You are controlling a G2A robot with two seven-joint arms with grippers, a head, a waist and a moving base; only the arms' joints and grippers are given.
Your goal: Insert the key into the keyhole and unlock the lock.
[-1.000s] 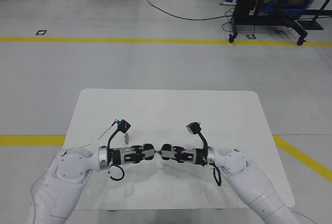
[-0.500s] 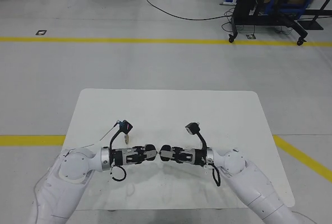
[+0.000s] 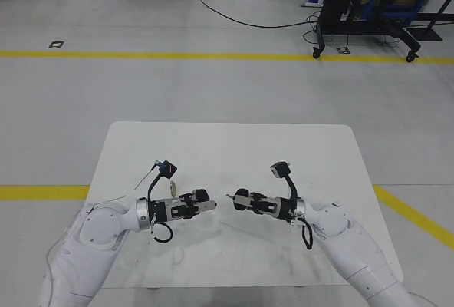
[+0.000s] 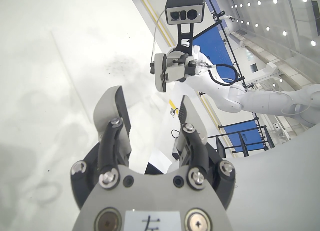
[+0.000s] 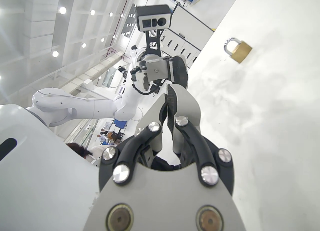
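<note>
1. While its fingers stand wide apart, the left gripper (image 4: 152, 93) holds nothing above the table (image 3: 235, 146).
2. Right gripper (image 5: 172, 91): fingers pressed together (what they pinch, if anything, I cannot tell).
3. One brass lock (image 5: 240, 51) stands upright, left of middle in the top view, beside the left arm.
4. Two grippers face each other, apart, at lower middle.

The top view looks steeply down from above both arms onto the white, round-cornered bench (image 3: 235, 150). The left wrist camera sits close behind its grey, black-padded left fingers (image 4: 120, 106), sighting low across the bench at the white right arm (image 4: 225, 91). The right wrist camera, behind the right fingers (image 5: 185, 106), faces the white left arm (image 5: 87, 109).
</note>
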